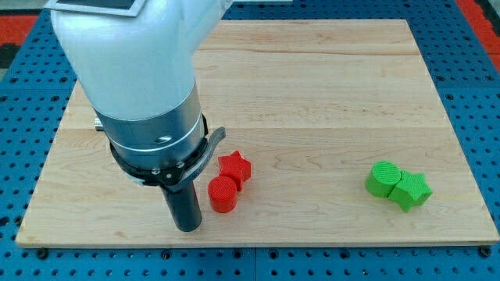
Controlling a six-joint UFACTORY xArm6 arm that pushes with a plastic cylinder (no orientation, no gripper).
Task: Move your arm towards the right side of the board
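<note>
My tip (187, 227) rests on the wooden board (328, 94) near its bottom edge, left of centre. A red cylinder (223, 194) stands just right of the tip, a small gap apart. A red star block (234, 167) sits right behind the cylinder, touching it. Far toward the view's right, a green cylinder (383, 179) and a green star block (412, 190) lie side by side, touching. The arm's large white and grey body (144, 94) hides the board's upper left part.
The board lies on a blue perforated table (476, 78) that shows on all sides. The board's right edge runs just beyond the green blocks.
</note>
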